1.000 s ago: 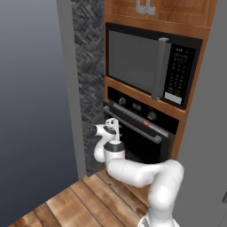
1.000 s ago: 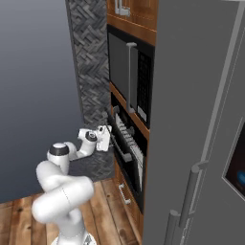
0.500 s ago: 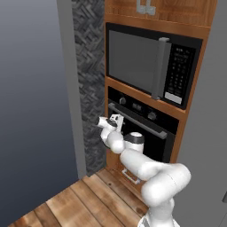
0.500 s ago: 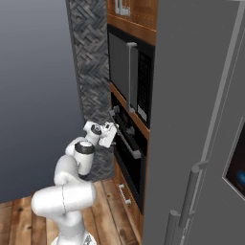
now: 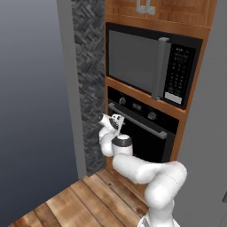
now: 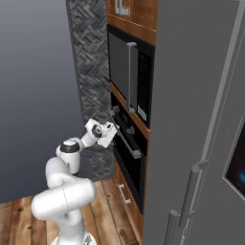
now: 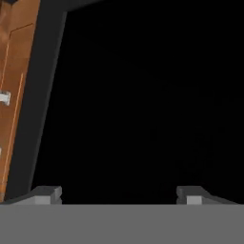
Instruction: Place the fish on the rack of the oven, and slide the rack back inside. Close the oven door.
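Note:
The black oven (image 5: 148, 116) sits in a brown wood frame under the microwave. Its oven door (image 5: 153, 144) stands upright and shut, with the long silver handle (image 5: 137, 120) across its top. My gripper (image 5: 116, 120) is at the left end of that handle, right against the door front. From the right it shows as my gripper (image 6: 114, 130) beside the handle (image 6: 125, 139). In the hand view the dark oven door (image 7: 143, 95) lies close ahead, and the two fingertips (image 7: 47, 194) stand wide apart with nothing between them. The fish and the rack are hidden.
A black microwave (image 5: 146, 66) with a vertical handle sits above the oven. A tall grey fridge (image 6: 201, 119) stands to the right. A dark herringbone tile column (image 5: 88, 66) and a grey wall (image 5: 35, 88) are on the left. Wood floor (image 5: 80, 199) lies below.
The arm has stretched forward and brought the hand up to the left end of the oven handle. The jaws have stayed spread wide.

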Robot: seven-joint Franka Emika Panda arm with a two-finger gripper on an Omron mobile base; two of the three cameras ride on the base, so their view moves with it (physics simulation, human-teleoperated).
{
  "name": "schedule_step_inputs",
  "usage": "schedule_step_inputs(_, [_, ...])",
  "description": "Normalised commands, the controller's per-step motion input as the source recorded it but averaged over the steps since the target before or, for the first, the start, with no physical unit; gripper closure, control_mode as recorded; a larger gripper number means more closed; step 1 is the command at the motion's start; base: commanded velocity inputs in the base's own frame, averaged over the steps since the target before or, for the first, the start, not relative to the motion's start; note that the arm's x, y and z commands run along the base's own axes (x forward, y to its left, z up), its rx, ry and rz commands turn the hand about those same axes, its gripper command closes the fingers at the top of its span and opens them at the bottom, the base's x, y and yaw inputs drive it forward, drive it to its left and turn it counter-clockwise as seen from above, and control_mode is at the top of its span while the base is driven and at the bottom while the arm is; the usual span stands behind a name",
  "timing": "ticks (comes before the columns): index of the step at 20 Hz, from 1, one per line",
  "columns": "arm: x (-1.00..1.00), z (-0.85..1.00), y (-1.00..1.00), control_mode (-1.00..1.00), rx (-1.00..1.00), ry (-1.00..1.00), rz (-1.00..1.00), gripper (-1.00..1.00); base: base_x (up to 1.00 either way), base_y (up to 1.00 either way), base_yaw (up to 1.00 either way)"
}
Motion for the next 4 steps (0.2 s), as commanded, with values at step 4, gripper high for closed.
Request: schedule_step_inputs(4, [0.0, 0.0, -0.01, -1.0, 0.0, 0.0, 0.0, -1.0, 0.0, 0.0, 0.0])
